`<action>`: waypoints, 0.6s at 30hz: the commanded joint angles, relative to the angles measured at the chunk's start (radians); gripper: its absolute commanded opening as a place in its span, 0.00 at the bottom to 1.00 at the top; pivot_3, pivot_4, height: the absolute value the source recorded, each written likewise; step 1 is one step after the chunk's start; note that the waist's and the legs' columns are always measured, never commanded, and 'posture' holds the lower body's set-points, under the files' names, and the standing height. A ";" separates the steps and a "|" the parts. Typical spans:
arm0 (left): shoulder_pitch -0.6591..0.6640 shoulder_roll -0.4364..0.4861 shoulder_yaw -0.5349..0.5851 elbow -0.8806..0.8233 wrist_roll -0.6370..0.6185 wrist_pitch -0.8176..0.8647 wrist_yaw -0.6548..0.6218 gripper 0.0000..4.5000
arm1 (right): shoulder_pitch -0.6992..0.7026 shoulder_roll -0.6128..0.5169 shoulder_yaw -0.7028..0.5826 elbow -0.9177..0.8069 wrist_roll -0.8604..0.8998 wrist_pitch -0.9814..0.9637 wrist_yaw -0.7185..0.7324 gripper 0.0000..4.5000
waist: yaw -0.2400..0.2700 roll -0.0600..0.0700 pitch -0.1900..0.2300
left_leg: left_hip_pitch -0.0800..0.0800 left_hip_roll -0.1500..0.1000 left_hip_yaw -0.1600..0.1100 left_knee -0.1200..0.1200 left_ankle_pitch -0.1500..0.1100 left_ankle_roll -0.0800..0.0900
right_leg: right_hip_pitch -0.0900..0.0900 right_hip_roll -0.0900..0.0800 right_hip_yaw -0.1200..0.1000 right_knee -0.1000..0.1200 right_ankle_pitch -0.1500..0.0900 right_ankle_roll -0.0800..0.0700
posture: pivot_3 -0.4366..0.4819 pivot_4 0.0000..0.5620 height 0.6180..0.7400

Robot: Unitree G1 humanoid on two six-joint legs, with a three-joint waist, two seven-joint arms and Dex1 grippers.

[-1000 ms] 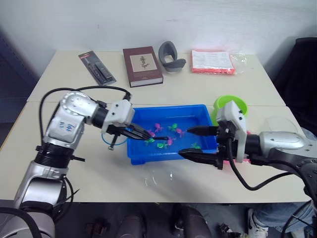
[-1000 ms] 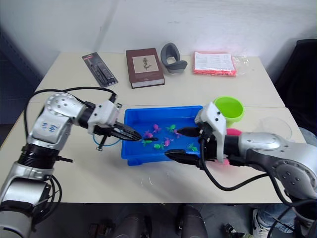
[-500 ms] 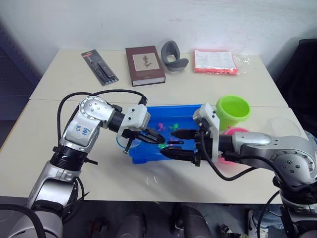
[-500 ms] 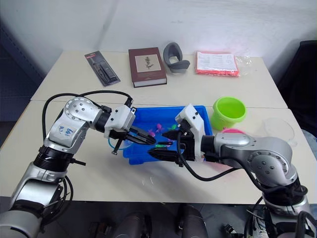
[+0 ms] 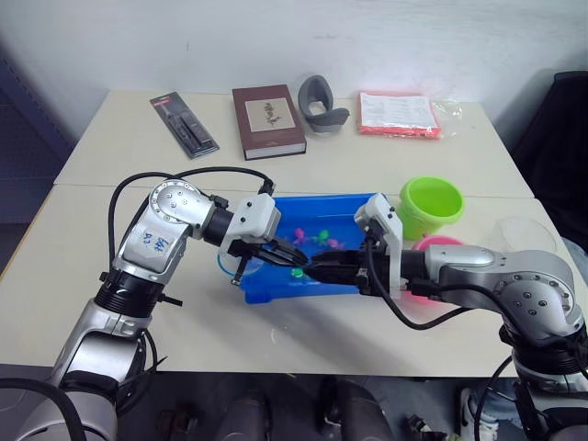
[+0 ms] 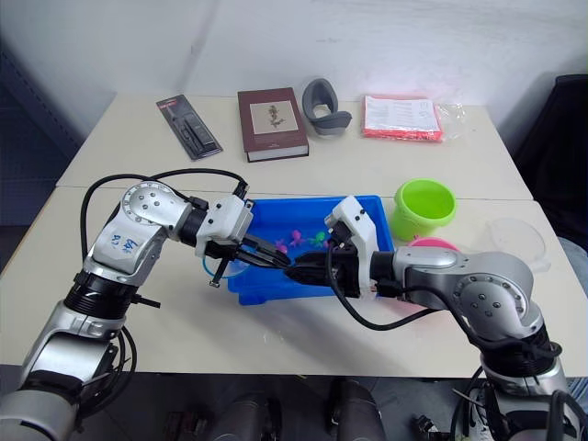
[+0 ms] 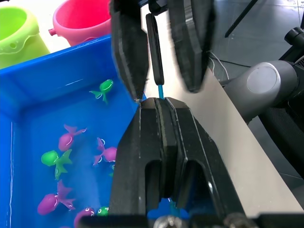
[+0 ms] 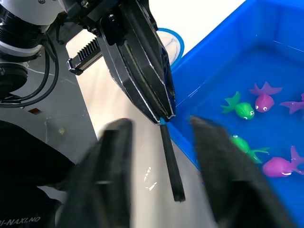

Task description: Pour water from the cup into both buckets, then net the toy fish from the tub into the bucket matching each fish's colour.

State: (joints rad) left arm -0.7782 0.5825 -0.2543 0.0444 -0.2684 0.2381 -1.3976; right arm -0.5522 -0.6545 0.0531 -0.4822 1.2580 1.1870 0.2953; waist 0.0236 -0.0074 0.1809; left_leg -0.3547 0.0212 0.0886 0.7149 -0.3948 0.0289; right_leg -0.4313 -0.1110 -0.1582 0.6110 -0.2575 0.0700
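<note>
Background clutter along the far edge of the beige table [image 5: 386,175]: a dark flat blister pack [image 5: 184,124] lying at an angle on the left, then a maroon hardcover book [image 5: 268,121] with a pale label on its cover. Just beside the book sits a curved grey plastic piece [image 5: 320,103], and further right a thin red-edged booklet in clear plastic [image 5: 397,114].
</note>
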 commanded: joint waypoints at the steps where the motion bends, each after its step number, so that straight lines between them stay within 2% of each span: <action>1: 0.001 -0.004 0.000 -0.029 0.002 -0.012 0.009 0.00 | -0.021 0.003 -0.029 -0.017 0.014 -0.004 0.015 0.01 | 0.000 0.000 0.000 | 0.000 0.000 0.000 0.000 0.000 0.000 | 0.000 0.000 0.000 0.000 0.000 0.000 | 0.48 0.27 1.00; 8: 0.023 -0.001 0.034 -0.028 -0.032 -0.021 0.011 0.00 | -0.007 -0.010 -0.041 -0.047 -0.001 -0.028 0.048 0.01 | 0.000 0.000 0.000 | 0.000 0.000 0.000 0.000 0.000 0.000 | 0.000 0.000 0.000 0.000 0.000 0.000 | 0.48 0.27 1.00; 12: 0.026 0.017 0.142 0.029 -0.089 -0.040 0.029 0.28 | 0.016 -0.061 -0.075 -0.109 -0.051 -0.088 0.139 0.00 | 0.000 0.001 0.000 | 0.000 0.000 0.000 0.000 0.000 0.000 | 0.000 0.000 0.000 0.000 0.000 0.000 | 0.48 0.27 1.00; 18: -0.001 0.096 0.293 0.152 -0.141 0.009 0.066 0.91 | 0.120 -0.196 -0.155 -0.199 -0.152 -0.183 0.264 0.00 | 0.001 0.001 0.000 | 0.000 0.000 -0.001 0.000 0.000 0.000 | 0.000 -0.001 0.000 0.000 0.000 0.000 | 0.48 0.27 1.00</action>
State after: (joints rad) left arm -0.7569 0.6589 -0.0142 0.1790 -0.3827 0.2385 -1.3431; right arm -0.4368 -0.8266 -0.0467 -0.6380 1.1323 1.0463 0.5246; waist 0.0243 -0.0068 0.1813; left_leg -0.3549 0.0211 0.0873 0.7151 -0.3950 0.0292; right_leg -0.4310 -0.1114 -0.1581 0.6106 -0.2574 0.0702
